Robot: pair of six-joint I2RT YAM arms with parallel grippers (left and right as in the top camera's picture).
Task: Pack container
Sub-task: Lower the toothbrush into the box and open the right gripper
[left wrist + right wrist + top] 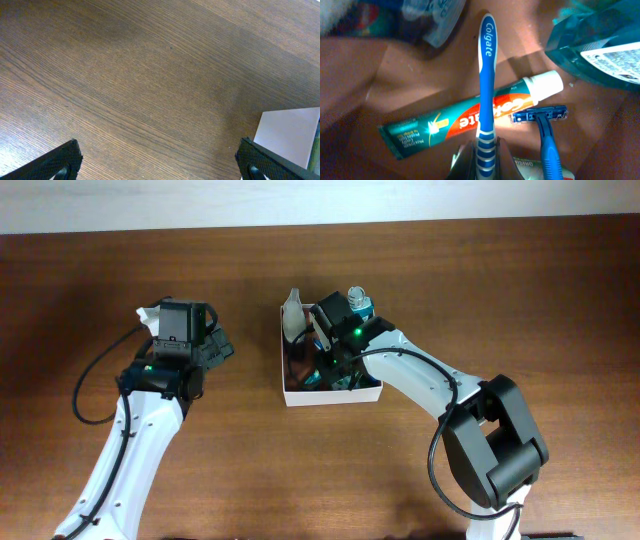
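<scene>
Right gripper (481, 152), inside the container (330, 396) at mid-table: jaws closed, right by a blue-and-white toothbrush (487, 70), which crosses over a toothpaste tube (445, 125). A blue razor (547, 135) lies beside the tube, possibly touching it. Left gripper (160, 162): jaws spread wide over the table (150, 75), left of the container.

Overhead view is lit evenly; soft shadows are cast on the surface (120, 270). Pale sheen is noted in the left wrist view. Right wrist: bright patch is seen on the container (530, 55) floor; upper corners blurred.
</scene>
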